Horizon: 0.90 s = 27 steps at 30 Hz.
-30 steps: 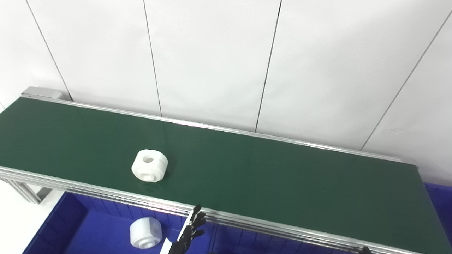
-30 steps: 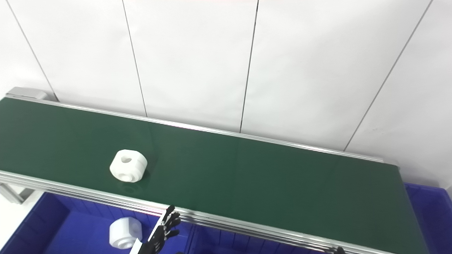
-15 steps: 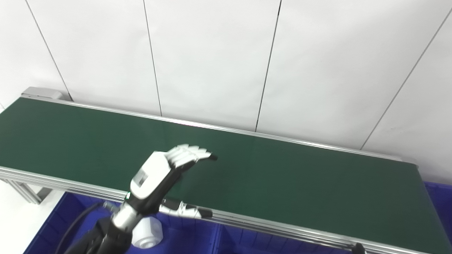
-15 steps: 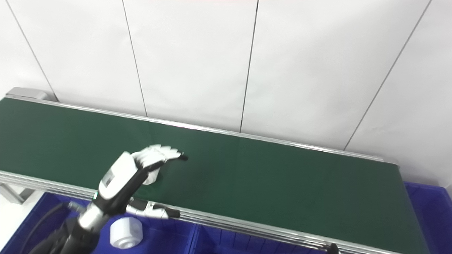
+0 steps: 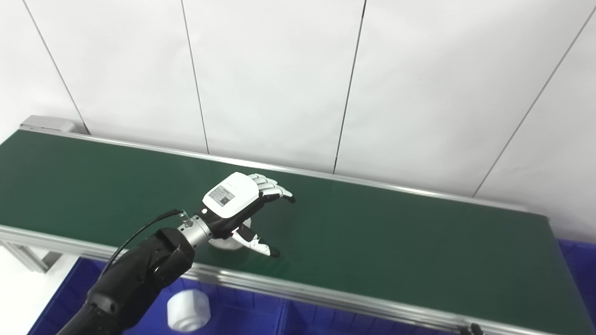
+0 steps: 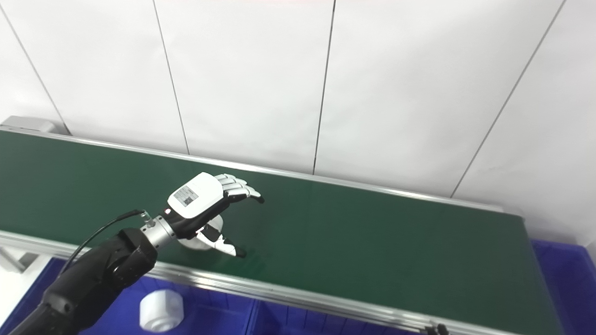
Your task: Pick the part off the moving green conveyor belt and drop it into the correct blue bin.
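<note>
The white round part (image 5: pixel 227 243) lies on the green conveyor belt (image 5: pixel 396 242), near its front edge, mostly hidden under my left hand (image 5: pixel 237 201). My left hand is open and hovers over the part, with fingers stretched to the right above it and the thumb (image 5: pixel 256 245) spread toward the front. I cannot tell whether it touches the part. Of my right hand only a dark tip (image 5: pixel 471 328) shows at the bottom edge.
A blue bin (image 5: pixel 242 316) below the belt's front rail holds another white part (image 5: pixel 188 311). A second blue bin (image 5: pixel 577 260) shows at the belt's right end. A white panelled wall stands behind the belt.
My left hand rose from below the front rail, reached over the belt and now covers the part. The part has ridden rightward on the belt. The camera shifted slightly.
</note>
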### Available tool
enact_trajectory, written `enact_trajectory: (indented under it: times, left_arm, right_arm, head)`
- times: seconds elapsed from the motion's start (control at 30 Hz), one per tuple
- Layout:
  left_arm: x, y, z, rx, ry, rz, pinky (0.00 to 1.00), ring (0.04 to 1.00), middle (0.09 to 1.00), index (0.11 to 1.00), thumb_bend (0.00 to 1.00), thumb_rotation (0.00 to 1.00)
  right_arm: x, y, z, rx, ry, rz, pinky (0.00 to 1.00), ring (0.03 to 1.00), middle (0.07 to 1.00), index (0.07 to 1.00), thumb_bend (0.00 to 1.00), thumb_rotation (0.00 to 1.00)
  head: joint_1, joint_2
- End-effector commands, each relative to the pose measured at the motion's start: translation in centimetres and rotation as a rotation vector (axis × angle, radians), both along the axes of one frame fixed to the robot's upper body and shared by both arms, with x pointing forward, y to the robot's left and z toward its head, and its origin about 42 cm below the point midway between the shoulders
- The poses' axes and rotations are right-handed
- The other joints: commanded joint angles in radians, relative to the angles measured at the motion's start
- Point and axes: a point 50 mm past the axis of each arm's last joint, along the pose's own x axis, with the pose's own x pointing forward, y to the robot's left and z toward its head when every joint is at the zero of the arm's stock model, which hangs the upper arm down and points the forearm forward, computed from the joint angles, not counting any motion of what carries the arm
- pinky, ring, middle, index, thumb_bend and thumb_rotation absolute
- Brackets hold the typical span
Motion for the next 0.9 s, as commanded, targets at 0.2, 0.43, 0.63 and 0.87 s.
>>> enact_trajectory:
  times: [0.2, 0.43, 0.63, 0.87]
  left_arm:
    - [3.0, 1.3, 0.6, 0.098, 0.031, -0.003, 0.78, 0.806, 0.781, 0.766, 0.91, 0.51]
    - [2.9, 2.1, -0.1, 0.206, 0.076, 0.002, 0.79, 0.812, 0.784, 0.763, 0.89, 0.47]
    - [2.9, 2.6, 0.9, 0.303, 0.133, 0.003, 0.77, 0.791, 0.767, 0.741, 0.9, 0.49]
    - [2.6, 2.2, 0.0, 0.185, 0.014, 0.009, 0.49, 0.504, 0.53, 0.594, 0.72, 0.15]
  right_arm:
    - [0.4, 0.8, 1.8, 0.0, -0.101, 0.008, 1.0, 0.946, 0.969, 1.0, 0.63, 1.0]
    - [0.1, 1.2, 2.1, 0.011, -0.11, -0.002, 1.0, 0.935, 0.959, 0.998, 0.65, 1.0]
    - [0.1, 1.2, 2.3, 0.007, -0.11, -0.004, 1.0, 0.916, 0.94, 0.983, 0.68, 1.0]
    - [0.0, 1.1, 2.5, 0.009, -0.107, -0.009, 1.0, 0.905, 0.932, 0.982, 0.69, 1.0]
  head:
    - [-0.011, 0.015]
    - [-0.013, 0.028]
    - [-0.017, 0.036]
    - [-0.018, 0.042]
